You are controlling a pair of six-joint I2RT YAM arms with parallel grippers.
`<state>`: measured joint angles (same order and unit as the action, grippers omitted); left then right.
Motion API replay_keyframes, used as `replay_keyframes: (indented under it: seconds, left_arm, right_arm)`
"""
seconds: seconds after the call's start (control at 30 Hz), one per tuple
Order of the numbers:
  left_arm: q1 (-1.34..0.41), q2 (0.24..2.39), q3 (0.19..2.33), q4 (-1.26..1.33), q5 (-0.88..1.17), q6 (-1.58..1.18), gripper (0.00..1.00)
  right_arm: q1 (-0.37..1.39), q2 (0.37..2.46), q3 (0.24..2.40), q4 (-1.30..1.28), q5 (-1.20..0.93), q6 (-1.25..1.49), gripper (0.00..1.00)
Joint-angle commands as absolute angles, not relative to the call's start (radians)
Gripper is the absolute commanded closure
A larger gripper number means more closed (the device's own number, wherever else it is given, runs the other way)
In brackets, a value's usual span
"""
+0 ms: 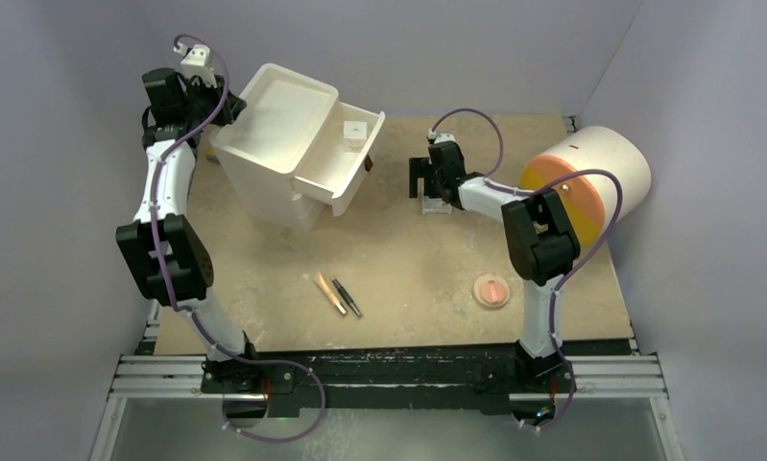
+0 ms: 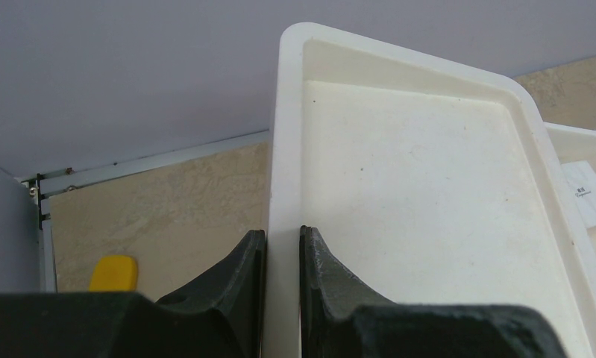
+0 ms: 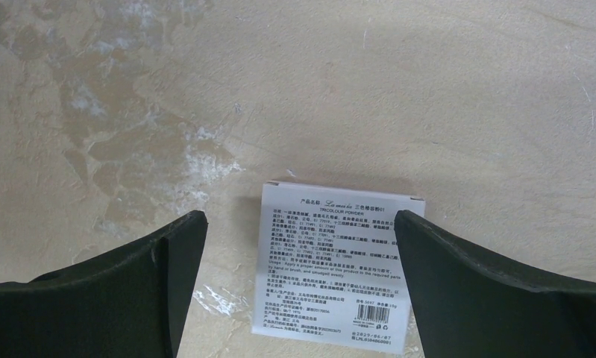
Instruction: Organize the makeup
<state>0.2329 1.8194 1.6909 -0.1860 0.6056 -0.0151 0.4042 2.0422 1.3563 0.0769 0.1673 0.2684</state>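
Observation:
My right gripper (image 1: 435,188) is open and hovers over a white box (image 1: 438,205) on the table. In the right wrist view the box's printed label (image 3: 336,268) lies between the spread fingers of that gripper (image 3: 298,218). A flat white packet (image 1: 353,131) lies in the cabinet's open drawer (image 1: 333,182); its corner shows in the left wrist view (image 2: 589,190). A tan stick (image 1: 328,292) and a dark stick (image 1: 347,297) lie side by side near the front. A round pink compact (image 1: 491,290) lies at the front right. My left gripper (image 1: 218,104) (image 2: 283,231) is shut on the cabinet's rim.
The white cabinet (image 1: 274,144) (image 2: 414,186) stands at the back left, one drawer pulled out toward the middle. A large white cylinder with an orange face (image 1: 583,175) lies at the back right beside the right arm. A yellow object (image 2: 114,271) lies to the left of the cabinet.

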Motion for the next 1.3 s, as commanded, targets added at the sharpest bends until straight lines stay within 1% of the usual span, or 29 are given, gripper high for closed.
replay_keyframes:
  seconds: [0.0,0.2,0.4,0.7,0.9,0.97,1.03,1.17,1.27]
  left_arm:
    - [0.19,1.855,1.677,-0.285,0.664,-0.049,1.0]
    - [0.186,1.855,1.68,-0.29,0.664,-0.048,1.0]
    - [0.184,1.857,1.68,-0.29,0.664,-0.048,1.0]
    - [0.183,1.855,1.681,-0.291,0.657,-0.045,1.0]
    - [0.181,1.862,1.685,-0.295,0.656,-0.046,1.0]
    - [0.18,1.862,1.687,-0.296,0.656,-0.046,1.0]
    - [0.179,1.862,1.688,-0.296,0.654,-0.046,1.0]
    - [0.179,1.866,1.693,-0.298,0.651,-0.046,1.0]
    - [0.176,1.869,1.696,-0.301,0.648,-0.045,1.0]
  right_arm:
    - [0.401,2.027,1.373,0.002,0.2,0.287,0.01]
    - [0.4,2.021,1.383,-0.074,0.254,0.303,0.01]
    - [0.4,1.997,1.377,-0.097,0.295,0.325,0.01]
    - [0.4,2.043,1.413,-0.131,0.23,0.346,0.01]
    - [0.401,2.082,1.45,-0.14,0.229,0.338,0.02]
    - [0.401,2.087,1.455,-0.139,0.229,0.33,0.09]
    - [0.402,2.089,1.459,-0.143,0.233,0.33,0.2]
    - [0.402,2.084,1.463,-0.147,0.247,0.331,0.31]
    - [0.401,2.078,1.468,-0.15,0.252,0.331,0.37]
